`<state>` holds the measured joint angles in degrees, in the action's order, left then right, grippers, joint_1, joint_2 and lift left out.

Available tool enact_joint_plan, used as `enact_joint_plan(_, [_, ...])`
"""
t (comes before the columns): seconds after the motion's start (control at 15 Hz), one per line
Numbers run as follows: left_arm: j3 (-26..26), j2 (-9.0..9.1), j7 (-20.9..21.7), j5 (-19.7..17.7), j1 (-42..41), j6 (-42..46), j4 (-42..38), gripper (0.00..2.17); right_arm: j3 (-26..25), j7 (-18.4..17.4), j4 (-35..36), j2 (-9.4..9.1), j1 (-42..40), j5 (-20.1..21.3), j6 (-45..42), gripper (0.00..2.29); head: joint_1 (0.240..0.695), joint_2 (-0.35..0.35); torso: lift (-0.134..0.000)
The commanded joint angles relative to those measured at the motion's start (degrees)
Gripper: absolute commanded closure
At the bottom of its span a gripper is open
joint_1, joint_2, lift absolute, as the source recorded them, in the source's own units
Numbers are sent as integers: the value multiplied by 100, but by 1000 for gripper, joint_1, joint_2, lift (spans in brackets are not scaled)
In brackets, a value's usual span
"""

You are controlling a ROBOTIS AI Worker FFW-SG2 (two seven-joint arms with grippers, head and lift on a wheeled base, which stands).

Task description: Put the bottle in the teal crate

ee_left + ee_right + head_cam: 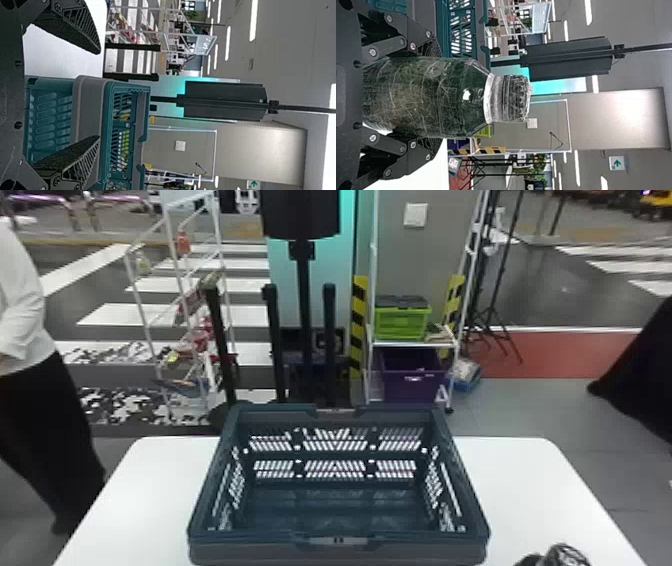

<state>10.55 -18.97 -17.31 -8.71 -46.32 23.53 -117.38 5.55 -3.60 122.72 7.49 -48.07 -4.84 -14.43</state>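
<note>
The teal crate (pixel 335 540) stands upright on the white table with nothing inside it. At the head view's bottom right corner, a dark edge of my right gripper (pixel 529 561) shows beside the top of the bottle (pixel 567 556), right of the crate's near corner. In the right wrist view my right gripper (pixel 431 97) is shut around the clear, wrinkled bottle (pixel 427 97), its capped end pointing away from the palm; the crate (pixel 462 31) is close by. My left gripper (pixel 98 95) stands open and holds nothing, with the crate (pixel 89 107) beyond and between its fingers.
White table (pixel 530 490) surface extends on both sides of the crate. Behind it are a black stand (pixel 305 290), a wire rack (pixel 175 290) and a shelf holding a green crate (pixel 402 322) and a purple bin (pixel 412 377).
</note>
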Motion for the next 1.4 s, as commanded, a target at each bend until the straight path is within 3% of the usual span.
enact_joint_plan(0.0, [0, -2, 0, 1, 0, -11, -4, 124, -2, 0, 32, 7, 0, 0, 33, 2290, 499, 0, 0])
enact_joint_plan(0.47, [0, -2, 0, 1, -18, 6, -31, 124, 7, 0, 85, 15, 35, 9, 85, 2290, 499, 0, 0])
enact_joint_plan(0.67, [0, -2, 0, 1, 0, -11, -13, 124, 7, 0, 375, 15, 211, 44, 490, 2290, 499, 0, 0])
enact_joint_plan(1.0, [0, -2, 0, 10, -53, 24, -22, 124, 306, 0, 832, 24, 1107, 176, 2265, 2290, 499, 0, 0])
enact_joint_plan(1.33, [-26, 7, -18, 10, -132, 129, -4, 124, 736, -27, 894, 24, 2505, 255, 4374, 2290, 499, 0, 0])
